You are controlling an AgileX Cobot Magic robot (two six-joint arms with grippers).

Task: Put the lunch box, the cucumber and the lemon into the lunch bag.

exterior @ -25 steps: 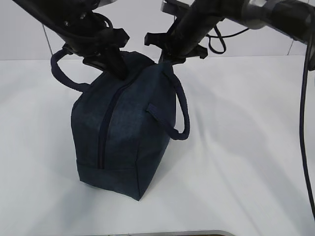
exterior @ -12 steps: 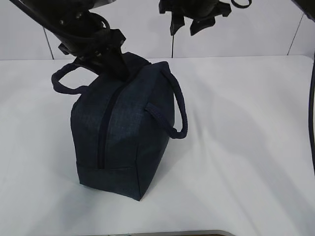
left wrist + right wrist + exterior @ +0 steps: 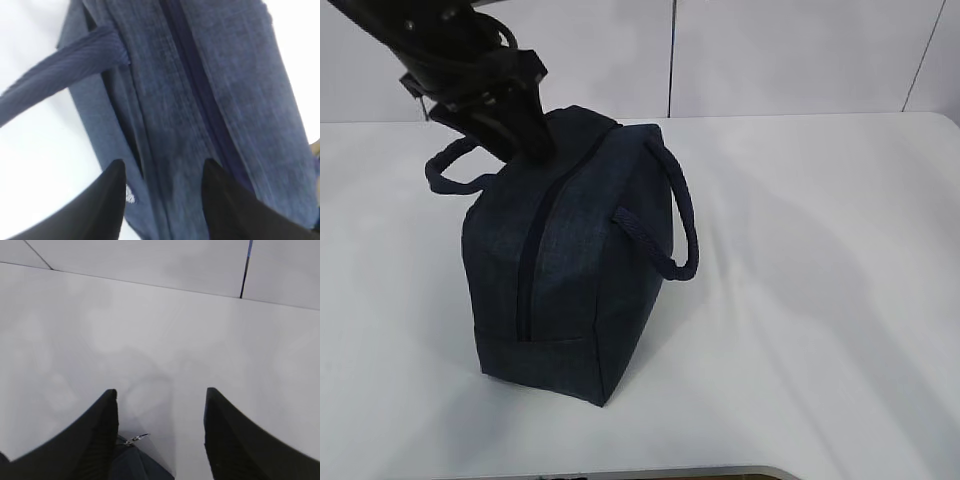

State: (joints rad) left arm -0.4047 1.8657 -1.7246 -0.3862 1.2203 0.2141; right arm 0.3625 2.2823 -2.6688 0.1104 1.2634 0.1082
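The dark navy lunch bag (image 3: 580, 250) stands zipped shut on the white table (image 3: 820, 300), one loop handle (image 3: 675, 220) hanging on its right side and another (image 3: 450, 170) at the back left. My left gripper (image 3: 532, 148) hovers just over the bag's top rear. In the left wrist view its fingers stand open (image 3: 163, 162) above the fabric (image 3: 210, 75) beside the zipper seam, gripping nothing. My right gripper (image 3: 160, 391) is open over bare table, with the bag's corner (image 3: 132, 462) and zipper pull (image 3: 137, 439) below it. The lunch box, cucumber and lemon are hidden.
White wall panels (image 3: 770, 60) rise behind the table. The table's front edge (image 3: 620, 472) runs close under the bag. A small white logo (image 3: 129, 194) shows on the bag's side by the left fingertip.
The right arm let go of the bag's top and rose out of the exterior view. The left gripper's fingers opened off the fabric and drew slightly up and left.
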